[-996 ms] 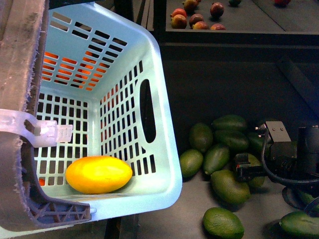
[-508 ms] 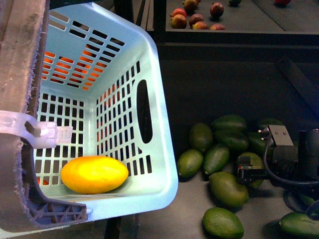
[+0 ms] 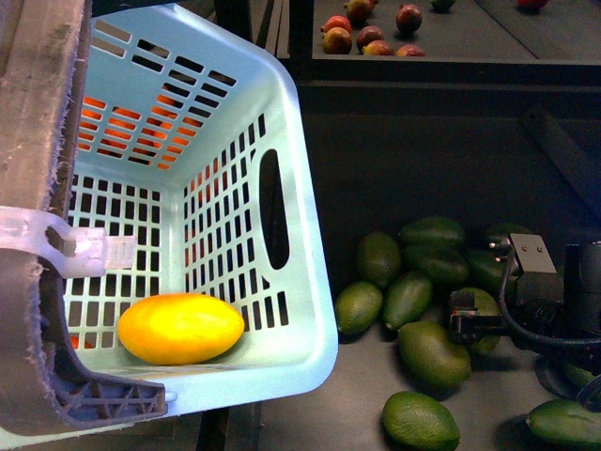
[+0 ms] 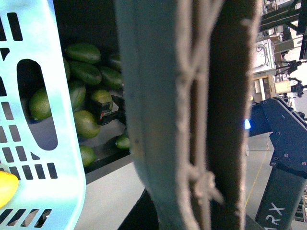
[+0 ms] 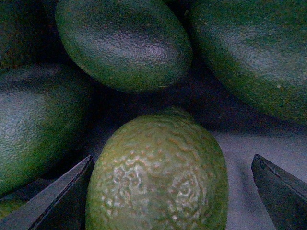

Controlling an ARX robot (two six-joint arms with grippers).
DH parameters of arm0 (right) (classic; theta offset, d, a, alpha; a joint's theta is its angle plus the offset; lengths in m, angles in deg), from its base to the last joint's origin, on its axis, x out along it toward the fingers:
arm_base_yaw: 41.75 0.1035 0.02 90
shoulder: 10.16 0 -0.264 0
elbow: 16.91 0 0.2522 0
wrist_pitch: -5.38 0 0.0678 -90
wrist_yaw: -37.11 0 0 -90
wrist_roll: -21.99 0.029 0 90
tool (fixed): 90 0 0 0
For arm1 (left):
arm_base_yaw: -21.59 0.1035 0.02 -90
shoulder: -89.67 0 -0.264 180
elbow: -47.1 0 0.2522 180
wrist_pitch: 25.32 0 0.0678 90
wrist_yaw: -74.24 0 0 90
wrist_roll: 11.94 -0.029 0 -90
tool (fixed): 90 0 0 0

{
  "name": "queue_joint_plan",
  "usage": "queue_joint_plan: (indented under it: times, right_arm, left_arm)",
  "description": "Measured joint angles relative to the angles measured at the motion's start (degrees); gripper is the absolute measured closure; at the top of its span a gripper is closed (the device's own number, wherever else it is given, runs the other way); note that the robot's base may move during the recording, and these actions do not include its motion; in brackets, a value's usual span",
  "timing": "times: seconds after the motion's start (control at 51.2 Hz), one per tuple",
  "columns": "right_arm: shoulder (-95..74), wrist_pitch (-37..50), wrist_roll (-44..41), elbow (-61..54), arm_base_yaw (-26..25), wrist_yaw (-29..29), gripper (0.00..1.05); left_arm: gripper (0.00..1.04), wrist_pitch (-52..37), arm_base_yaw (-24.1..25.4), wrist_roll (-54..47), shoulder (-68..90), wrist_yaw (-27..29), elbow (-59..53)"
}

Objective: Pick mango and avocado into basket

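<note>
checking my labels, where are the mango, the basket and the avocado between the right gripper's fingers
mango (image 3: 180, 328), front view, middle of its yellow skin
basket (image 3: 317, 301), front view, bare side rim
avocado (image 5: 158, 177), right wrist view, middle of its wrinkled skin

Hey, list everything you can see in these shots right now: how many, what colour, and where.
basket: one, light teal, left of the front view
handle: one, grey-brown, on the basket, with a white zip tie
mango: one, yellow-orange, inside the basket
avocados: at least ten, dark green, heaped on the dark shelf right of the basket
red-and-yellow fruit: several, far shelf
right gripper: black, open, fingers either side of one avocado
left gripper: not in view
</note>
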Motion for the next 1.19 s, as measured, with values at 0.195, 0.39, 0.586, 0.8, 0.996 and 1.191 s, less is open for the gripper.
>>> queue_joint_plan:
  times: [0.195,0.39,0.586,0.8,0.996,1.191]
  right_arm:
    - [0.0,0.02,0.28,0.0,0.11,0.04,0.31]
    - [-0.09,0.44,0.63,0.15,0.13,0.07,0.38]
    - [1.95,1.27,3.63,-1.7,-0.5,0.33,0.39]
    - [13.94,0.77,11.58,-5.55,-2.95,3.8,0.39]
    - [24.76,-2.25,17.05,-6.82,-4.37,7.32,0.39]
    - [33.75,-5.79,20.37,-7.67,-2.91,9.9,0.39]
  left_arm:
    - [0.98,0.0,0.0,0.04,0.0,0.0,0.0]
    - [0.98,0.0,0.0,0.04,0.02,0.0,0.0]
    - [0.98,0.0,0.0,0.04,0.02,0.02,0.0]
    - [0.98,0.0,0.0,0.04,0.02,0.0,0.0]
    - [0.98,0.0,0.02,0.04,0.0,0.04,0.0]
    - [0.98,0.0,0.0,0.04,0.02,-0.04,0.0]
